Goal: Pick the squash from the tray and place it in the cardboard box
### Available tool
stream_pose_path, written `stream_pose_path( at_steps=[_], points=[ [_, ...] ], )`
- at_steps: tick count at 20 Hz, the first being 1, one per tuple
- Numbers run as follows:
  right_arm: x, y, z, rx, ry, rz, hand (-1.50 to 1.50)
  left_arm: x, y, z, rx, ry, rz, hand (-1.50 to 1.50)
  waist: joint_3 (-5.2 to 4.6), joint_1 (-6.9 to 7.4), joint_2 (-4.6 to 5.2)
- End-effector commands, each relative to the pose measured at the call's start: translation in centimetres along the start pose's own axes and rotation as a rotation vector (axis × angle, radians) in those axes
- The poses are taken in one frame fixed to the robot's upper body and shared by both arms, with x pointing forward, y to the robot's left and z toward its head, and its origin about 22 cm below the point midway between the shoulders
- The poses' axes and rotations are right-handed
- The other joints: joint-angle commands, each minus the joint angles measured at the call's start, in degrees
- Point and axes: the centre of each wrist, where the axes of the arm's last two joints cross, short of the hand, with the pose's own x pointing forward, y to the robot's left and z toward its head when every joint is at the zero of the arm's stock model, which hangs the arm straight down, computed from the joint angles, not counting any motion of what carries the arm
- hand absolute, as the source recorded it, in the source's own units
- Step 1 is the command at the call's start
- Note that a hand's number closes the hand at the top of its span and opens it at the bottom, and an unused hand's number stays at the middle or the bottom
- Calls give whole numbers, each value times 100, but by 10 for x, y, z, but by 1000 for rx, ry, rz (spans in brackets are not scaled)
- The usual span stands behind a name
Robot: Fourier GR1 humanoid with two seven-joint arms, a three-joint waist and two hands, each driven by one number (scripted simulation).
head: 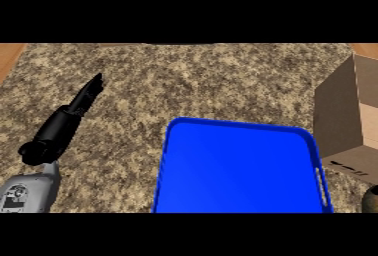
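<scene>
**Squash not on the tray; right hand barely in frame**

Left hand (80, 102): fingers (94, 84) straight and held together, pointing up and away over the speckled stone worktop (207, 80). They hold nothing and lie well apart from the tray. The hand looks to be at rest on the left side of the view, with the grey forearm (26, 192) coming in from the lower left corner.

Right hand: not clearly visible. A small dark shape (370, 199) sits at the lower right edge, below the box; it may be part of that hand or arm, or something it carries. Cannot tell which, so the state of its fingers is unknown.

Blue tray (314, 145): centre-low, rim raised, a slot handle on its right side. The visible floor of the tray is bare. No squash shows on it, on the worktop, or elsewhere in view; its whereabouts cannot be read here.

Cardboard box (343, 110): just beside the tray's right rim, cut off by the right edge of the view. Its opening is partly visible from here.

Judgement: with the tray bare, the pick looks done and the step in hand is probably the carry or the placing.

How to do it well:
- Bring the squash in above the box wall, not against the side panel facing the tray.
- Centre it over the opening before lowering.
- Release low inside.
- Leave the left hand parked.
</scene>
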Motion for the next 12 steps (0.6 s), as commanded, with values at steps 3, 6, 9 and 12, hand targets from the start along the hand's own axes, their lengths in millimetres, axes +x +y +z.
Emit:
stream_pose_path(
  at_steps=[3, 6, 9, 12],
  points=[
    [-39, -67, -17, -122, 150, -56, 150, 12, 0, -1, -16, -10, 6, 0, 7, 87, -8],
    [-77, -85, -43, -126, 203, -12, 150, 4, 7, -9, -13, -21, -6, 0, 9, 135, 23],
    [-97, -88, -51, -6, 235, 87, 150, 8, -1, -12, -37, -14, 10, 0, 12, 129, 25],
    [-111, -113, -52, 142, 312, 119, 150, 1, -9, 4, -38, -17, 2, 0, 10, 165, 14]
  ],
)
